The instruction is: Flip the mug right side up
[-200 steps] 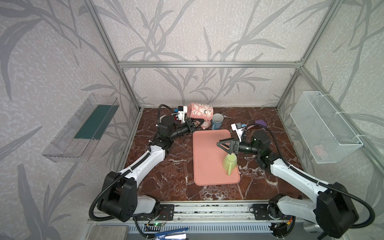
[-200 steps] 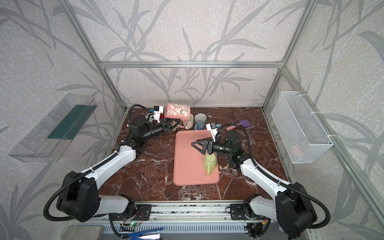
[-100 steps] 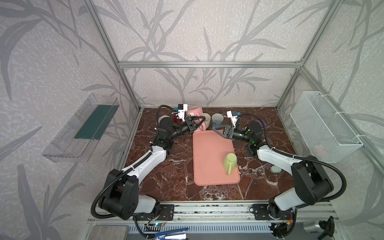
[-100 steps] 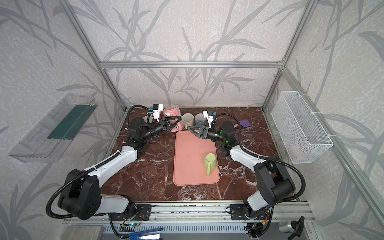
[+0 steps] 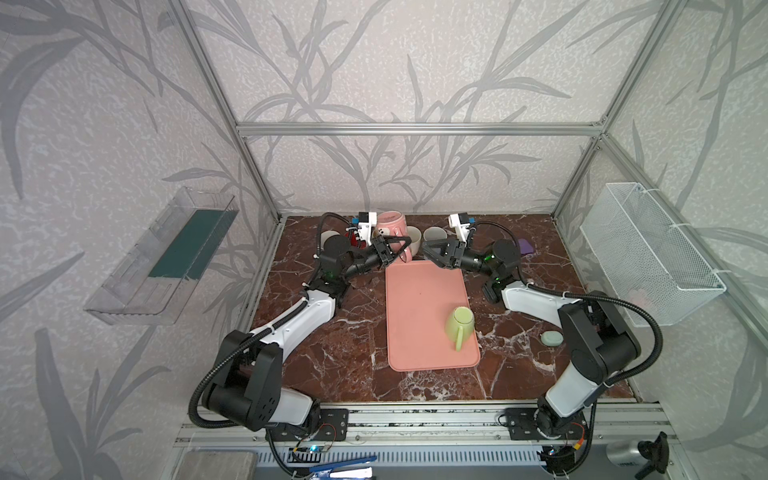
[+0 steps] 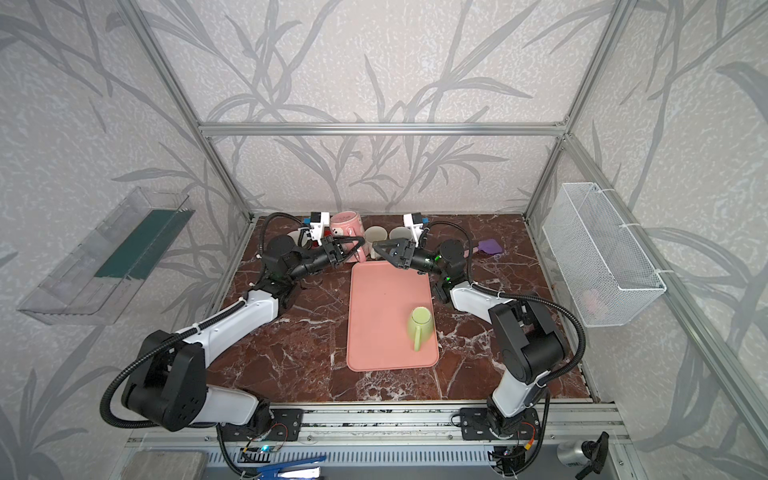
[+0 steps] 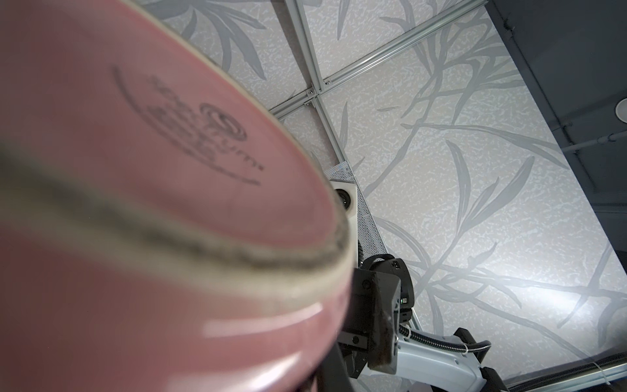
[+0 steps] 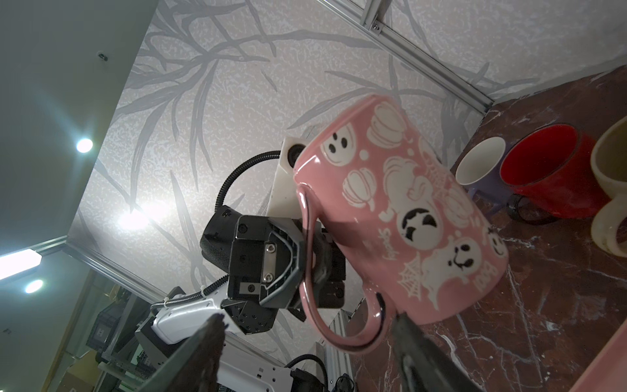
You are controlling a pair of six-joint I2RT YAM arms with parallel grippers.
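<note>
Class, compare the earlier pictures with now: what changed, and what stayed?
The right gripper swung from the green mug to the back, beside the pink mug, jaws open. The left gripper, shut on that mug's handle, tipped it from sideways towards on end. The green mug and tray stayed put.

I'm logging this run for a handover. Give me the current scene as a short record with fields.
held mug: pink ghost mug, tilted, base end up, mouth end toward the marble table
left gripper: shut on its handle
right gripper: open, facing the handle, empty
green mug: on the pink tray
nearby: red mug and cream mug on the table
</note>
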